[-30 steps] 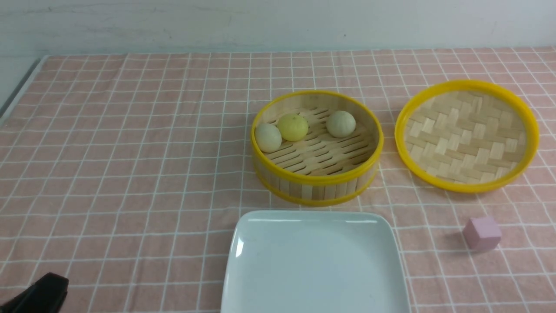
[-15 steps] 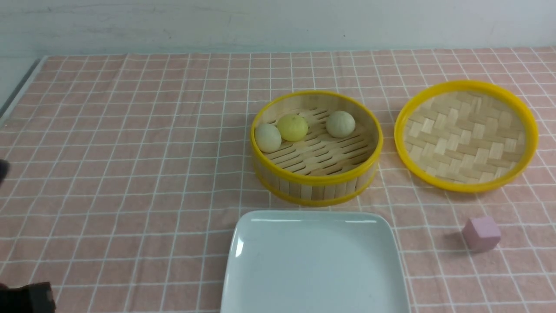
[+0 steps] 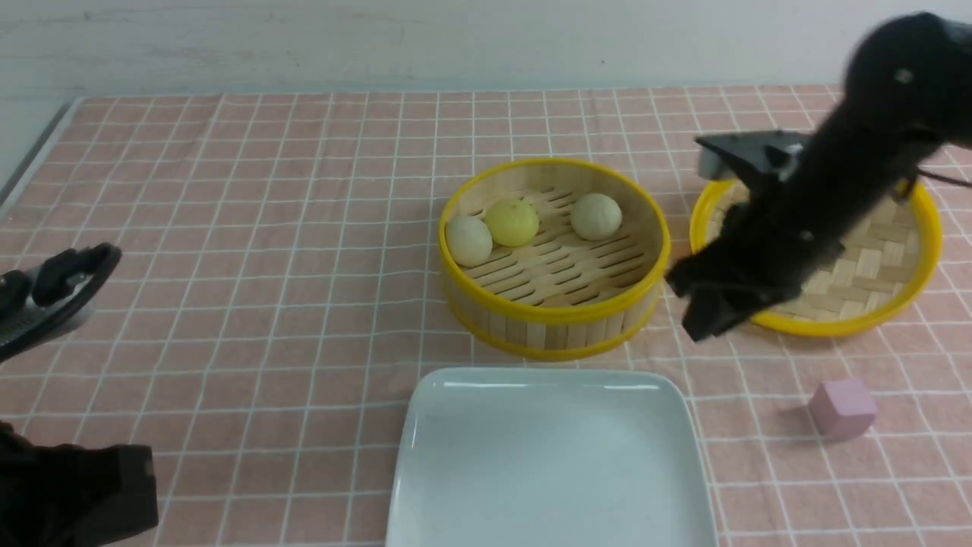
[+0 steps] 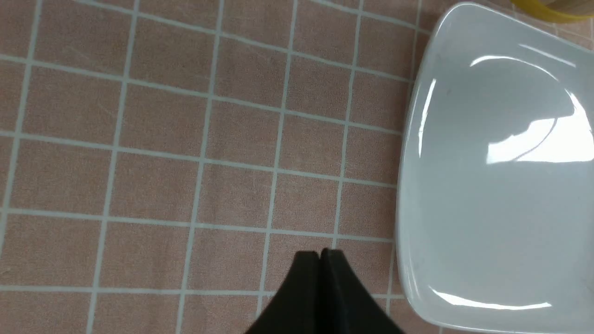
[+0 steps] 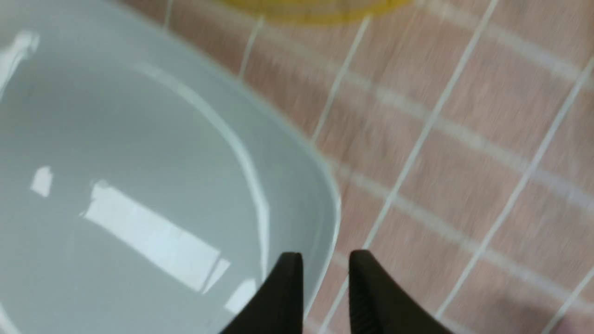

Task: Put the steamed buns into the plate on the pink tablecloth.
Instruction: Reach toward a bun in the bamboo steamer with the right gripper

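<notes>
Steamer (image 3: 554, 323) wall rings 3 buns (image 3: 512, 222); lid (image 3: 873, 287), pink cube (image 3: 843, 409) to R.

No writing, label, brand mark, number or sign can be read in any of the three views. The pink tablecloth (image 3: 228, 266) carries only a plain white grid of lines, and the plate (image 3: 547, 463) is glossy white, with no print or stamp showing.
</notes>
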Motion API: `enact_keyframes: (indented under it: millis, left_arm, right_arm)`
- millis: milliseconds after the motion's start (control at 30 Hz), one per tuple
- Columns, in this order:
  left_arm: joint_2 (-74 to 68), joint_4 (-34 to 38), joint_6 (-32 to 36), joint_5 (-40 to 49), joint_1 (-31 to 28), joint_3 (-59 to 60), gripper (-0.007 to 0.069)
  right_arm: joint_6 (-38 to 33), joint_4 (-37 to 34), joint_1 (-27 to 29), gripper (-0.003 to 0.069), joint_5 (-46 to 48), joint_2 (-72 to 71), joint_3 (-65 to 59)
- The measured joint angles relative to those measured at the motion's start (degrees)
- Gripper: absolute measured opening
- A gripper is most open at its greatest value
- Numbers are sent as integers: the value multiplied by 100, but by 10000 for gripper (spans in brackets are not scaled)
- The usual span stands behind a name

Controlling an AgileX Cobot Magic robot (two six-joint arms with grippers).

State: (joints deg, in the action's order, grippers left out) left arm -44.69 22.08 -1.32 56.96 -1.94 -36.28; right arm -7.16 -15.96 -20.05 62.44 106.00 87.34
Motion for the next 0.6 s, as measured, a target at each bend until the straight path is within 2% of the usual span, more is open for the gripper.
enact_keyframes:
  millis: [33, 67, 167, 367, 500, 600]
  left_arm:
    - [0, 0, 0, 0, 0, 0, 2]
    - [0, 0, 0, 0, 0, 0, 2]
    - [0, 5, 0, 0, 0, 0, 6]
    - [0, 35, 0, 0, 0, 0, 13]
    - [0, 40, 0, 6, 0, 0, 16]
    - [0, 40, 0, 6, 0, 0, 16]
  right_arm:
    - [178, 298, -108, 224, 168, 464, 642]
    - [204, 346, -108, 229, 200, 464, 753]
    - [594, 1099, -288, 291, 698, 1545, 2689]
    - [852, 1475, -309, 325, 786, 3021, 5277]
    - [1020, 1376, -309, 327, 832, 3695, 6038]
    - [1115, 1365, -309, 327, 882, 3861, 6057]
